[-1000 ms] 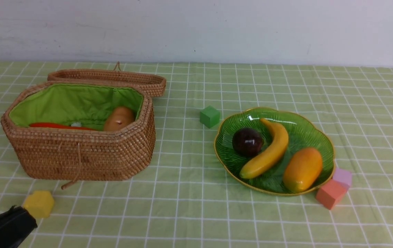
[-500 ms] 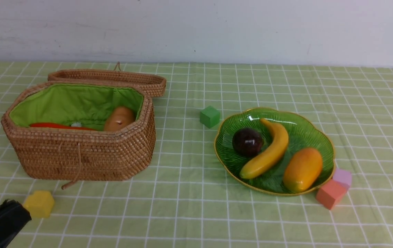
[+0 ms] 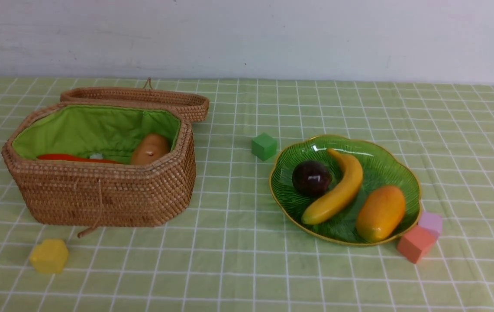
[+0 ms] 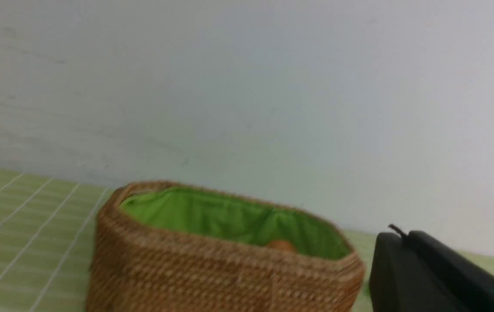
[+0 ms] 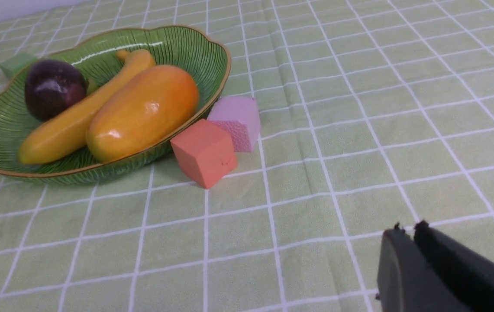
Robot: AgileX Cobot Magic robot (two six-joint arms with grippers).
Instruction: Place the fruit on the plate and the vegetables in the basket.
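Already the banana [image 3: 335, 194], mango [image 3: 380, 213] and mangosteen [image 3: 311, 178] lay on the plate [image 3: 396, 168]; left of it, the basket [image 3: 99, 195] held potato [image 3: 150, 148] and carrot [image 3: 73, 158]. Left gripper [image 4: 400, 236] and right gripper [image 5: 407, 229] were pressed together, holding nothing.

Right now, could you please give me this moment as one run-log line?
plate: banana, mango, mangosteen | basket: carrot, potato; eggplant unseen | left end effector shut | right end effector shut, empty

Left tool [image 4: 400, 236] black, jaws pressed together, empty, right tool [image 5: 409, 229] black, jaws nearly together, empty
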